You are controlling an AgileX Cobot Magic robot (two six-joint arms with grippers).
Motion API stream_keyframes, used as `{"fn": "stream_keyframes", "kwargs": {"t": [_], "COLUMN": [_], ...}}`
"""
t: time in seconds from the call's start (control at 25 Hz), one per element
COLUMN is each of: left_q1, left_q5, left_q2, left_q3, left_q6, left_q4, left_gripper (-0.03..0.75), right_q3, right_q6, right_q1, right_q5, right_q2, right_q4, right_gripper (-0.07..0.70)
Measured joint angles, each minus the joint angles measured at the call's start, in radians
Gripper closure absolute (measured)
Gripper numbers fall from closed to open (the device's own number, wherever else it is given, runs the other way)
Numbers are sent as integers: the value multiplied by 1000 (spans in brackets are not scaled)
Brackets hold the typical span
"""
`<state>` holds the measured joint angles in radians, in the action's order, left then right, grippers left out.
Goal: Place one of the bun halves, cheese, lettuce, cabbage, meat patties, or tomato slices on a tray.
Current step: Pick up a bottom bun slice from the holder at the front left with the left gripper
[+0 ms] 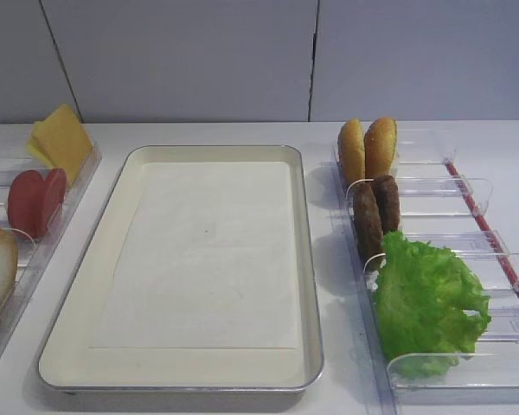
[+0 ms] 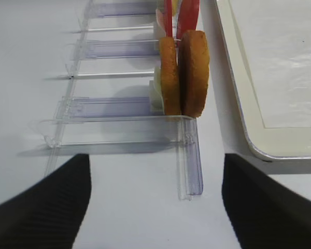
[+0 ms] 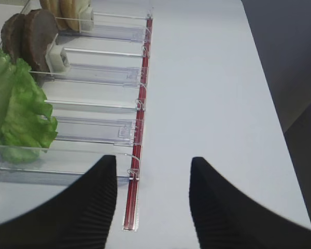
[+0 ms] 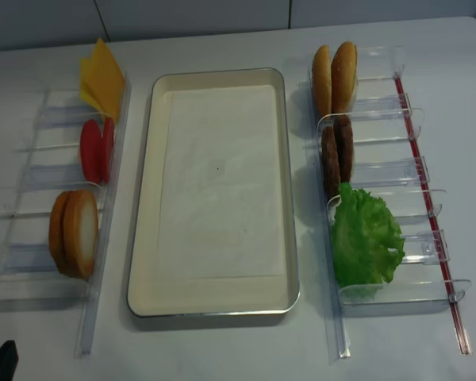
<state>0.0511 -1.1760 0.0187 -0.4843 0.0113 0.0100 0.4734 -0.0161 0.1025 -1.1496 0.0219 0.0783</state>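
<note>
left of the tray, bun halves, tomato slices and cheese are binned; right, lettuce, meat patties; both grippers are spread, ungripping.

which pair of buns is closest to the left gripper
The bun halves in the left rack, standing on edge just ahead of the open left gripper. The golden domed buns stand in the far end of the right rack, across the tray.

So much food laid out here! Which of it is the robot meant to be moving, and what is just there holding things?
Part of the job:
- tray, nothing on it yet
- bun halves
- cheese
- tomato slices
- meat patties
- lettuce

Just standing by:
- clear bins
- white table
</note>
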Motion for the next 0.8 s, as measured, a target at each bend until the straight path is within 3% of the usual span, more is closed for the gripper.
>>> {"fn": "stream_keyframes", "kwargs": {"t": [0.24, 0.48, 0.8], "left_q1": [0, 0, 0], "left_q5": [0, 3, 78], "left_q2": [-2, -117, -290], "left_q3": [0, -34, -62], "left_q6": [-11, -29, -126], "left_q4": [2, 65, 160], "left_gripper": [187, 187, 220], "right_q3": [0, 0, 0], "right_q6": [0, 0, 0], "right_q1": [0, 0, 0], "right_q5": [0, 0, 0], "right_q2": [0, 0, 0], "right_q4": [0, 0, 0], "right_gripper": [260, 260, 260]}}
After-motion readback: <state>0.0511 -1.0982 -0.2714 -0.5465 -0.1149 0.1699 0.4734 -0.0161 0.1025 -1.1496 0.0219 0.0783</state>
